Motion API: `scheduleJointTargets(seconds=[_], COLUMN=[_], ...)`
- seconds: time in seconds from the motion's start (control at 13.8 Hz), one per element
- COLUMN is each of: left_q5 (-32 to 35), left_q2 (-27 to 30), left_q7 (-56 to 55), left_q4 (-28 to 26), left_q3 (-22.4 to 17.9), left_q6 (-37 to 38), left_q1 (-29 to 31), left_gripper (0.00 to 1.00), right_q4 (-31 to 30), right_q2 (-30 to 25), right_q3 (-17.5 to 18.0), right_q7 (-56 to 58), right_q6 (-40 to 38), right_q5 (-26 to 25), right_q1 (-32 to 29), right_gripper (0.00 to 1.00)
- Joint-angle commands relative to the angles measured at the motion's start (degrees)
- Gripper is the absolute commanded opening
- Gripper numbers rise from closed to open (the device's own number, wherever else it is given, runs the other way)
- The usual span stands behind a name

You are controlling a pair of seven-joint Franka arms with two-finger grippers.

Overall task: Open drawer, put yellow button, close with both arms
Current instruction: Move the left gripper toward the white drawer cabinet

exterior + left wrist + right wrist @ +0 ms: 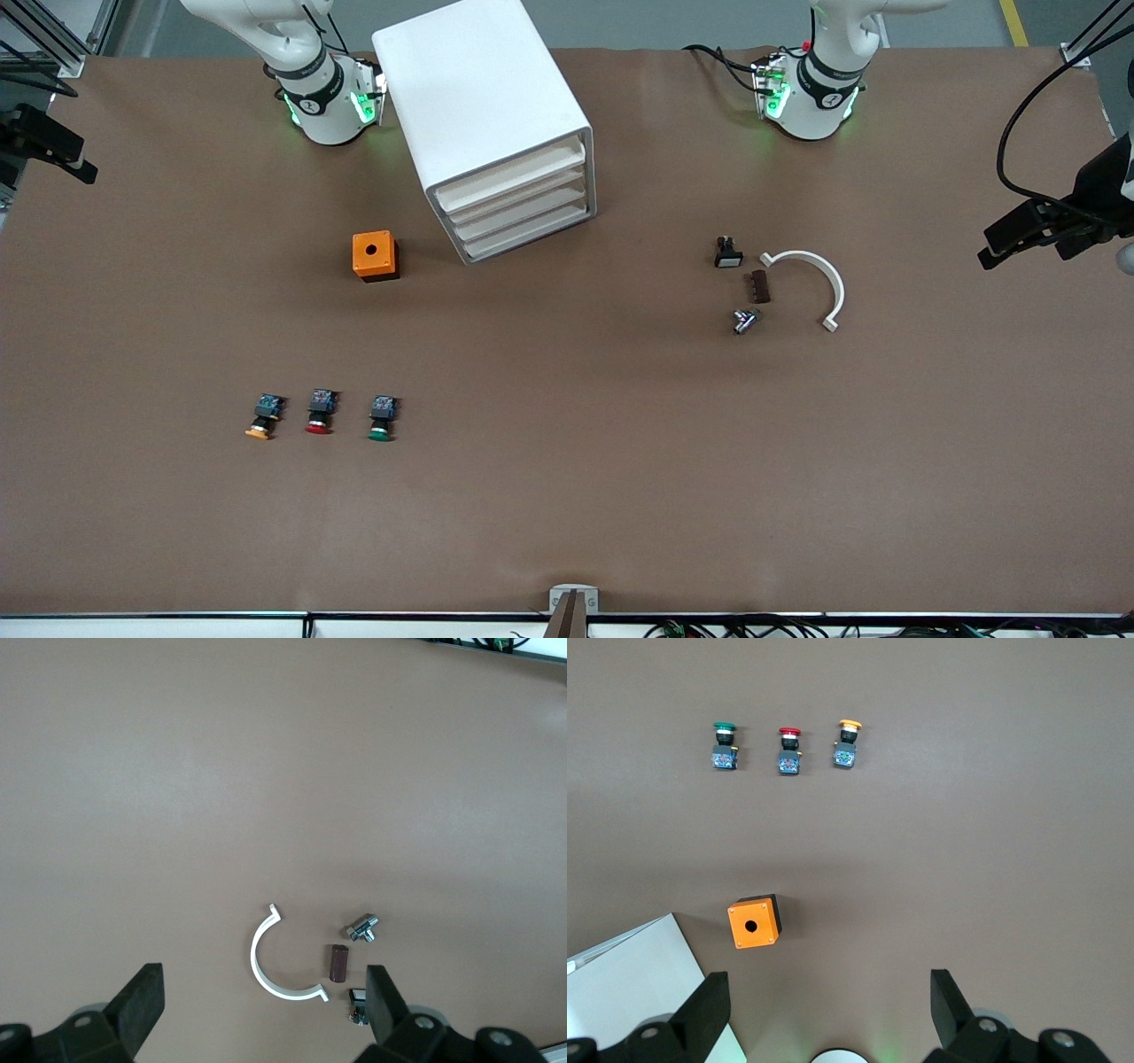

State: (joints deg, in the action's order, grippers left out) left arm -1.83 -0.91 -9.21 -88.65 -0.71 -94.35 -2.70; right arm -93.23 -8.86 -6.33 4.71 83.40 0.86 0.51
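1. Brown table (pixel 567 496) carries everything; the right gripper (pixel 824 1014) hangs wide open and empty at the right arm's end.
2. Yellow button (pixel 263 416) lies beside the red button (pixel 320 412), well nearer the camera than the cabinet (pixel 487 124).
3. Top drawer (pixel 523 173) sits closed.
4. Left gripper (pixel 261 1014) hangs wide open, empty.

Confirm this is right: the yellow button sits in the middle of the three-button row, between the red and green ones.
Not quite. The red button sits in the middle; the yellow button is at the row's end toward the right arm, with the green button at the opposite end. The front view shows it.
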Motion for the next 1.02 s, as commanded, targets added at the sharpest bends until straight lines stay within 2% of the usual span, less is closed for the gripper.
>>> scheduleJointTargets(seconds=[0.0,0.51,0.94], left_q5=[-0.5,-0.6,-0.3], left_q2=[-0.3,-1.1,-9.5], left_q7=[-0.2,-0.2,-0.1], left_q4=[0.9,0.8,0.6], left_q3=[0.2,-0.3,0.3], left_q6=[0.7,1.9,2.4], left_q1=[0.2,1.4,0.0], left_gripper=[1.0,1.0,1.0], right_q4=[-1.4,-1.4,-1.5], right_q2=[-1.6,-1.5,-1.5], right_q3=[1.3,1.2,1.1], right_q7=[-0.8,-0.8,-0.8], right_q6=[0.1,0.1,-0.1], right_q5=[0.0,0.0,0.0], right_q1=[-1.4,-1.0,-1.0], right_gripper=[1.0,1.0,1.0])
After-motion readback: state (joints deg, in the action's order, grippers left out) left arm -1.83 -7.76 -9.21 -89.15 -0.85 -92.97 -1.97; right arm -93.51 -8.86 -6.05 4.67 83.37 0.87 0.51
